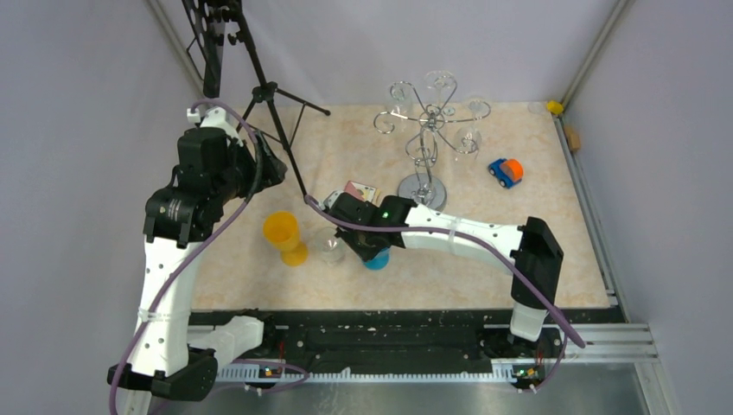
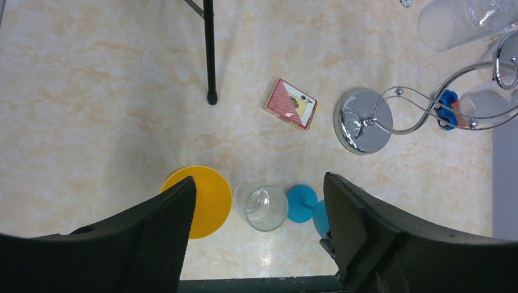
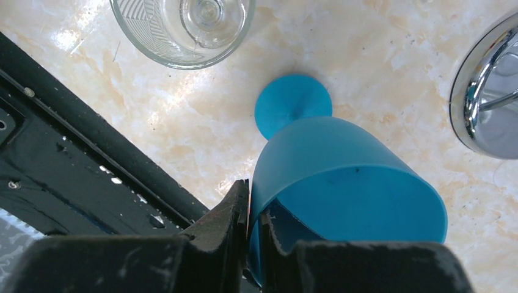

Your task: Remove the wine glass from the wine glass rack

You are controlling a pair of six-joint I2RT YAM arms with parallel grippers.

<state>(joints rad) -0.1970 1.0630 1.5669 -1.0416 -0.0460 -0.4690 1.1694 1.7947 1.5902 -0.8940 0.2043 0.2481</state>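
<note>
Blue wine glass (image 3: 342, 177) tilts foot-down on the bench (image 3: 366, 49), rim nearward, pinched in the right tool (image 3: 249, 210); left tool (image 2: 258, 183) gapes wide.

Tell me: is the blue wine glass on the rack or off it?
Off. The right pincer grips the blue wine glass by its rim, down by the clear glass, well apart from the wine glass rack.

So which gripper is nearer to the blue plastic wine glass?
Right. The right gripper pinches the blue plastic wine glass at its rim; the left gripper hangs open, raised and apart from it.
</note>
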